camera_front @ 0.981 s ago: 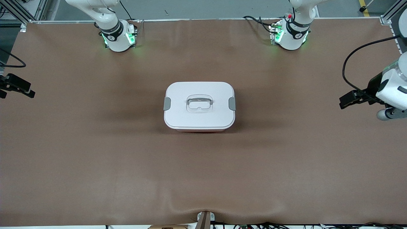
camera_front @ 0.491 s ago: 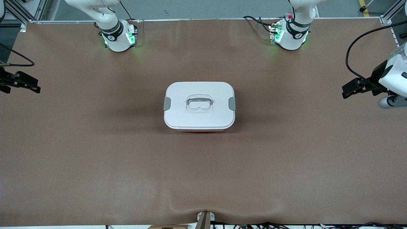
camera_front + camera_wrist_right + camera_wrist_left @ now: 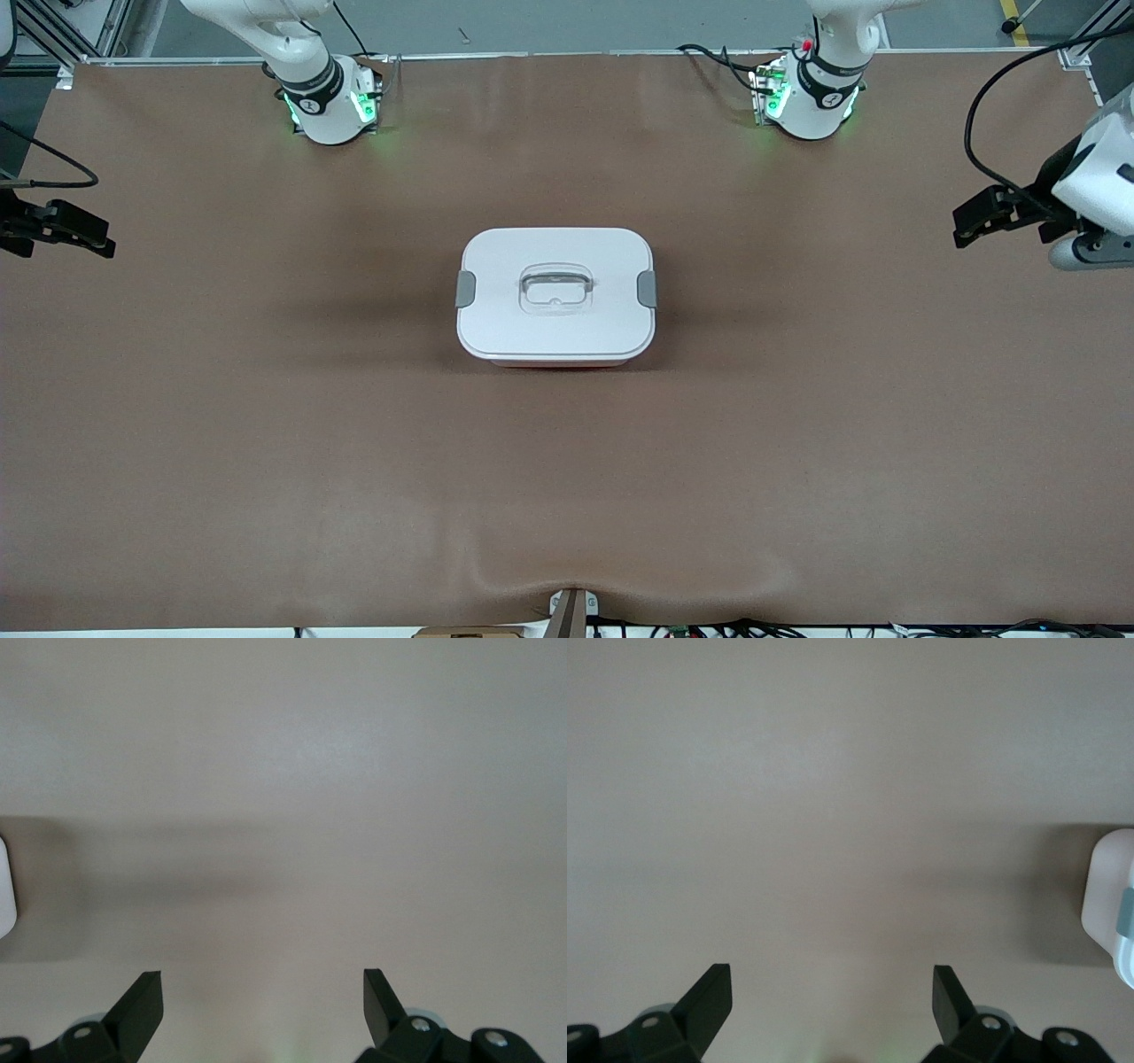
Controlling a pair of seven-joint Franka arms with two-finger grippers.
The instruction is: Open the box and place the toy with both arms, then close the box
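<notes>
The box [image 3: 555,297] stands in the middle of the table with its white lid on, a grey clip [image 3: 465,289] at the right arm's end and a grey clip [image 3: 648,289] at the left arm's end. A thin pink strip of its base shows under the lid. Its edge shows in the left wrist view [image 3: 1112,904] and in the right wrist view [image 3: 5,890]. The toy is out of view. My left gripper [image 3: 970,221] is open and empty over the table's left-arm end. My right gripper [image 3: 89,237] is open and empty over the right-arm end.
The brown table cover [image 3: 266,443] has a raised wrinkle at the edge nearest the front camera. The arm bases [image 3: 332,102] [image 3: 811,97] stand at the edge farthest from that camera. A black cable [image 3: 983,115] loops above the left arm's wrist.
Both grippers have drawn toward the bases' side. The box has not moved.
</notes>
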